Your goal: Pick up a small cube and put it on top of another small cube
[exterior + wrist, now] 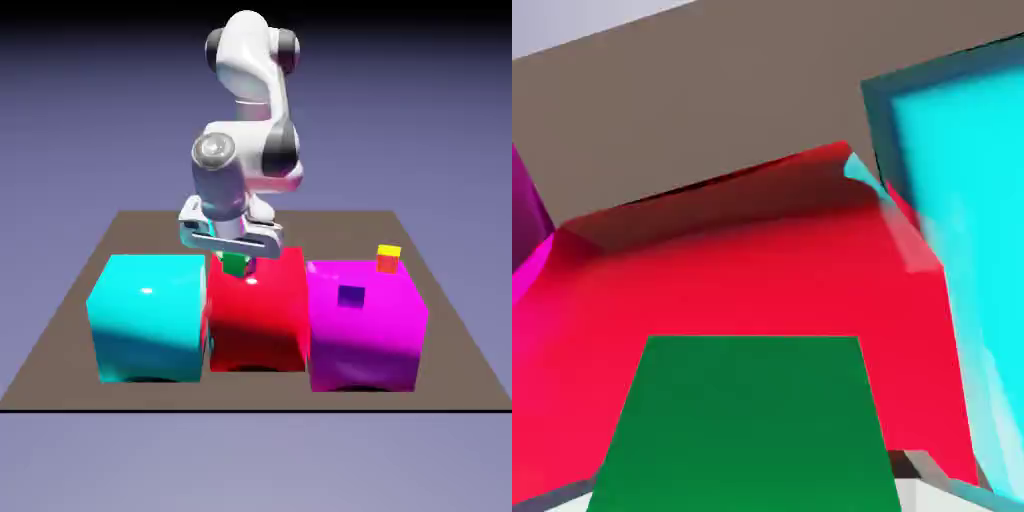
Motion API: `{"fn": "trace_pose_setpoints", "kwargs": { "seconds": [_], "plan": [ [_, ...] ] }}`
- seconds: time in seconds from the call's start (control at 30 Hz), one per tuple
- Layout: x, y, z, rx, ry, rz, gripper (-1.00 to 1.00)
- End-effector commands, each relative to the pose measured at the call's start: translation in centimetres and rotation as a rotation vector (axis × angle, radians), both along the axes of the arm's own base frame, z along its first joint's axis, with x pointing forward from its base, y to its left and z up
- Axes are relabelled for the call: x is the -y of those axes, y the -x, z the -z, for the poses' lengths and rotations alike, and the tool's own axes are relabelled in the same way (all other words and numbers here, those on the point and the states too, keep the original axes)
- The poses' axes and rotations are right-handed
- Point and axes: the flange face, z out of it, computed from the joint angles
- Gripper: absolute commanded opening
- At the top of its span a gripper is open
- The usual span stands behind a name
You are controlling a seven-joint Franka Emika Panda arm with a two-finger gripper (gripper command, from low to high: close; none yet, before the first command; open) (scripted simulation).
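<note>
Green cube (747,430) sits gripped between the jaws (236,262) above the big red block (258,325), so grasping looks done, while carrying and stacking onto another small cube remain.

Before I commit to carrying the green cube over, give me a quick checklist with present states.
1. Green cube between the hand's fingertips: ok
2. Cube square in the grip: ok
3. Cube clear of big red block: cannot tell
4. Which small cube is the target: cannot tell
5. Small purple cube and yellow-topped red cube away from the hand: ok
</note>
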Motion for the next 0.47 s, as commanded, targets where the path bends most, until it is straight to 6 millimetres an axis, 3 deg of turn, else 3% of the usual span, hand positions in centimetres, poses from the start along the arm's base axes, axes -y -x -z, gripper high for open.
{"fn": "trace_pose_setpoints", "kwargs": {
  "seconds": [0.0,0.07,0.13,0.3,0.33,0.37,0.4,0.43],
  "plan": [
    [0.0,1.0,-0.9,-0.004,0.0,-0.015,-1.0],
    [0.1,3.2,-2.6,-0.011,-0.006,-0.04,-1.0],
    [-0.1,4.2,-2.4,-0.035,-0.037,-0.02,-1.0],
    [-0.6,6.5,4.0,-0.035,-0.037,-0.02,-1.0],
    [-0.6,6.5,4.0,-0.035,-0.037,-0.02,-1.0],
    [-0.6,6.5,4.0,-0.035,-0.037,-0.02,1.0],
    [-0.6,6.5,4.0,-0.035,-0.037,-0.02,1.0],
    [-0.5,5.9,2.8,-0.035,-0.037,-0.02,1.0]
  ]
}}
